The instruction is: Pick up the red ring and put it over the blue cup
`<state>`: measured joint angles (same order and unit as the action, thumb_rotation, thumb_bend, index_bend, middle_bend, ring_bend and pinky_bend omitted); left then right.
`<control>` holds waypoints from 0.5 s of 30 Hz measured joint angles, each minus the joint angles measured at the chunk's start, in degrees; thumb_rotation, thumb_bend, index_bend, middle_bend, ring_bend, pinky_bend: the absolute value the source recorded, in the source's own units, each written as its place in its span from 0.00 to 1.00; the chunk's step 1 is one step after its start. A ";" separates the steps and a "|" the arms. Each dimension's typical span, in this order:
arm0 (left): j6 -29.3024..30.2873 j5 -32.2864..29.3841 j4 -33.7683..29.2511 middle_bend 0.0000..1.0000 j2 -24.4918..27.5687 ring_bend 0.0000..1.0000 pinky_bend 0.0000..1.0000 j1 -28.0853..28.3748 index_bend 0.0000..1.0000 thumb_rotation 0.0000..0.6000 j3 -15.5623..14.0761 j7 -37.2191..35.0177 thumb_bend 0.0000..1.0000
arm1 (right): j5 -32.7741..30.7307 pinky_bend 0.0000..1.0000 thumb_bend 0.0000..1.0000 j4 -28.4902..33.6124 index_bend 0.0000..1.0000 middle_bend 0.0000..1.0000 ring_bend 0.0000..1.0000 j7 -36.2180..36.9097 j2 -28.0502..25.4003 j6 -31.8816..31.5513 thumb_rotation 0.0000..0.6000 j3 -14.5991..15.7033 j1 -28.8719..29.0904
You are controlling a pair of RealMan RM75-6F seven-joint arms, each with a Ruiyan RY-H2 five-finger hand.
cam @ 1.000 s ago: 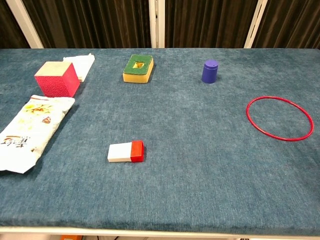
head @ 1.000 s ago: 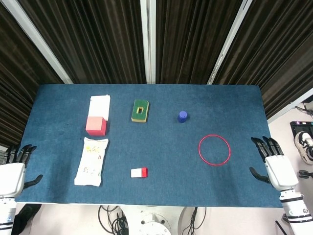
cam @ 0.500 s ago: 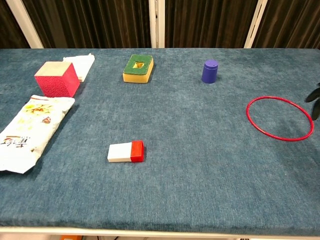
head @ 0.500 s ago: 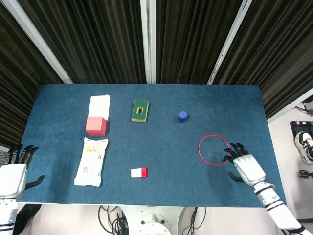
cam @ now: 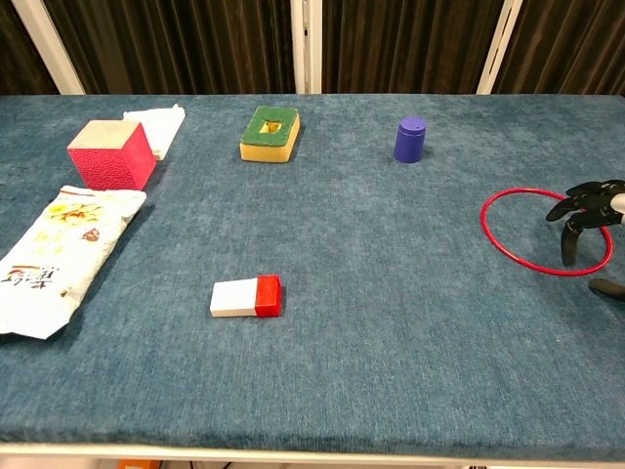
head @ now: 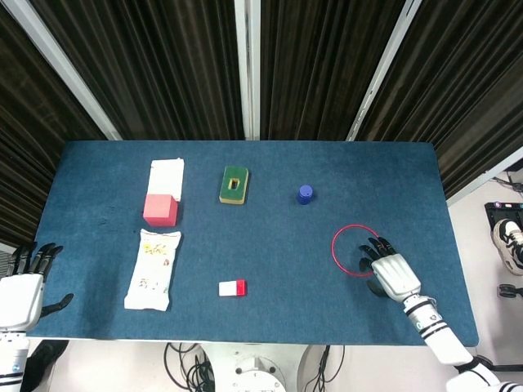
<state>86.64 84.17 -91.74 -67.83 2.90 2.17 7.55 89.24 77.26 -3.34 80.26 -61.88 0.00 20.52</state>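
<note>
The red ring [head: 333,249] lies flat on the blue tablecloth at the right, also seen in the chest view as the ring [cam: 483,225]. The small blue cup [head: 305,193] stands upright behind it and to the left, and shows in the chest view as the cup [cam: 410,139]. My right hand [head: 391,271] is over the ring's right side, its dark fingers [cam: 583,207] spread and curved downward and holding nothing. Whether they touch the ring I cannot tell. My left hand [head: 20,282] hangs open off the table's left front corner.
A red cube [head: 160,210] and white cloth [head: 167,174] sit at the left. A green-topped sponge [head: 234,184] lies at the back centre, a snack bag [head: 153,269] at the front left, and a white-and-red block [head: 233,287] at the front middle.
My right hand has come in from beside the table's right edge and now sits over the right side of the ring. The ring, cup and left hand have not moved.
</note>
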 measured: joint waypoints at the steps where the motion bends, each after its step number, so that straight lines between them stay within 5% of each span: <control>1: -0.05 -0.04 0.04 0.11 -0.03 0.01 0.00 0.00 0.15 1.00 0.00 -0.04 0.13 | -0.04 0.00 0.30 -0.21 0.47 0.15 0.00 0.16 0.21 0.02 1.00 0.03 0.11; 15: -0.29 -0.30 1.01 0.11 -0.37 0.01 0.00 -0.14 0.15 1.00 -0.07 -1.07 0.13 | -1.09 0.00 0.32 -3.02 0.57 0.18 0.00 1.39 2.71 -0.10 1.00 0.31 0.79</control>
<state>86.35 83.87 -90.73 -68.20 2.76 2.10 6.48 88.15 74.24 -1.95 82.97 -61.98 0.31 21.31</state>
